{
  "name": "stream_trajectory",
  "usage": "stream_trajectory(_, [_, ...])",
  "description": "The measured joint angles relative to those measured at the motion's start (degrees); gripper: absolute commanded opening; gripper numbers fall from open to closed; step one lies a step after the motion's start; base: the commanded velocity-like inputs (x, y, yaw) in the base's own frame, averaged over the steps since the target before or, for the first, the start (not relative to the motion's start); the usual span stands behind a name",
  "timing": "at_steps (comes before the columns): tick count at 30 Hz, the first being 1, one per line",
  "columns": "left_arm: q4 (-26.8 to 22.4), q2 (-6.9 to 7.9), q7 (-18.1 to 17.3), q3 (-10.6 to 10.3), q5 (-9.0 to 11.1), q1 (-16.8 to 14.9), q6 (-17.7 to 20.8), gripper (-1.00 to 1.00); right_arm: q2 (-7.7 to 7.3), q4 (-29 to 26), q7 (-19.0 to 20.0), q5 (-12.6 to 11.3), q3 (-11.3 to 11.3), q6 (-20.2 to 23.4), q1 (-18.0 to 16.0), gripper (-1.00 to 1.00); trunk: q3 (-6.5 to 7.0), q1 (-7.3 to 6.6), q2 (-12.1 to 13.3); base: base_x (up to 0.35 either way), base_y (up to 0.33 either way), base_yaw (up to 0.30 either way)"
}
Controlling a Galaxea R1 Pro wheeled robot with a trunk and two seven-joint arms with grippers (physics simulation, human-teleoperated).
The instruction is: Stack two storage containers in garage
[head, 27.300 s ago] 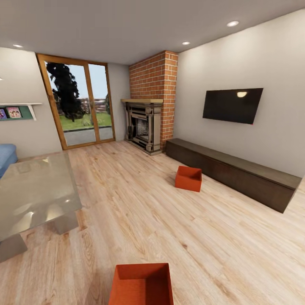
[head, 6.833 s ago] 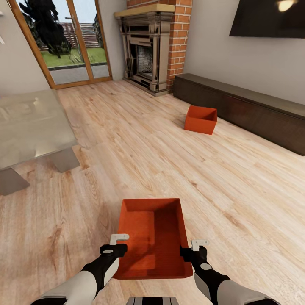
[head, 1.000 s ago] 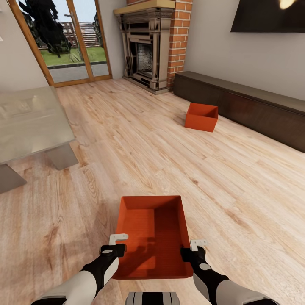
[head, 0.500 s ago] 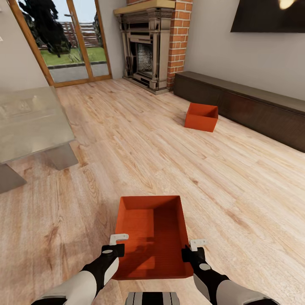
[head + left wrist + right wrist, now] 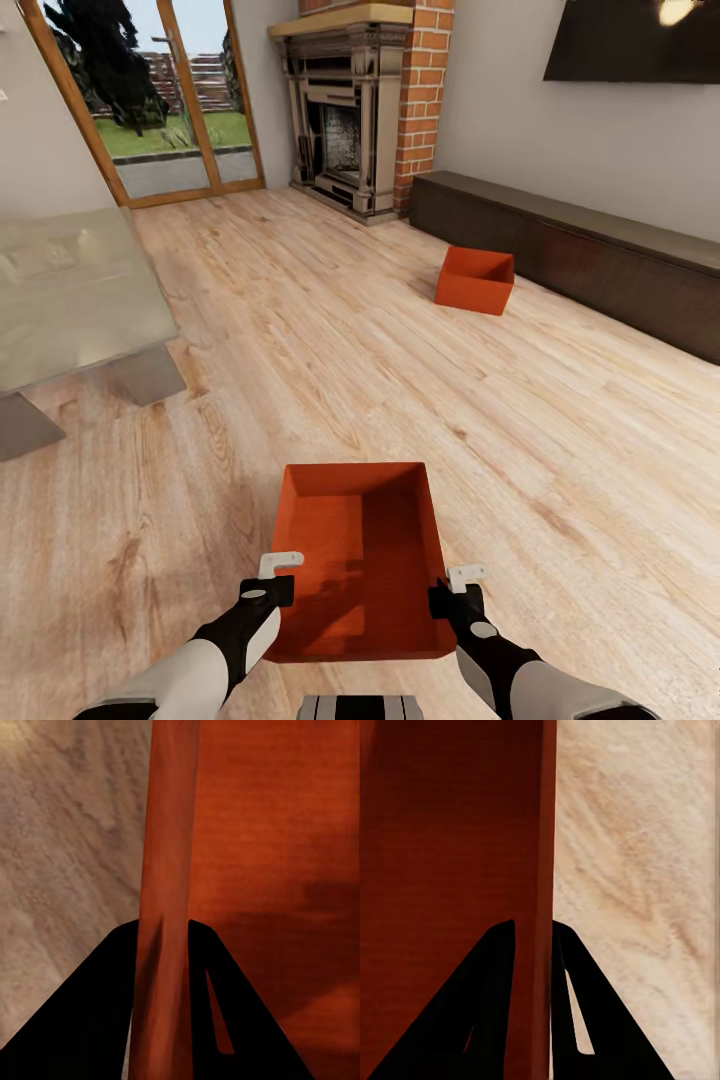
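Note:
One orange-red storage container point(image 5: 362, 560) hangs just in front of me over the light wood planks. My left gripper point(image 5: 277, 590) is shut on its left wall point(image 5: 166, 870), one dark finger on each side. My right gripper point(image 5: 446, 598) is shut on its right wall point(image 5: 545, 855) in the same way. The other storage container point(image 5: 475, 280) sits on the wood planks farther off to the right, close to the long dark cabinet point(image 5: 580, 255). This is the living room; the garage and its floor are out of view.
A glass-topped low table point(image 5: 70, 300) stands at the left. The brick fireplace point(image 5: 360, 110) and glass patio doors point(image 5: 150, 100) are at the far end. A black TV point(image 5: 640, 40) hangs on the right wall above the cabinet. Wide wood flooring lies between.
Over the last second the view has shifted slightly; the held container and both grippers keep their places. Much earlier, the near container lay on the planks with no gripper on it.

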Motion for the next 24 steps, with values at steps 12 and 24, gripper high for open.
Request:
stream_trajectory(12, [0.0,0.00,0.0,0.0,0.0,0.0,0.0,-1.00,0.00,0.0,0.0,0.0,0.0,-0.1,0.0,-1.00,2.15,-2.64,4.8,0.000,0.000,0.000])
stream_trajectory(24, [0.0,0.05,0.0,0.0,-0.2,0.0,0.0,-1.00,0.14,0.1,-0.4,-1.3,1.2,-0.1,0.0,-1.00,4.31,-5.27,9.6,0.000,0.000,0.000])
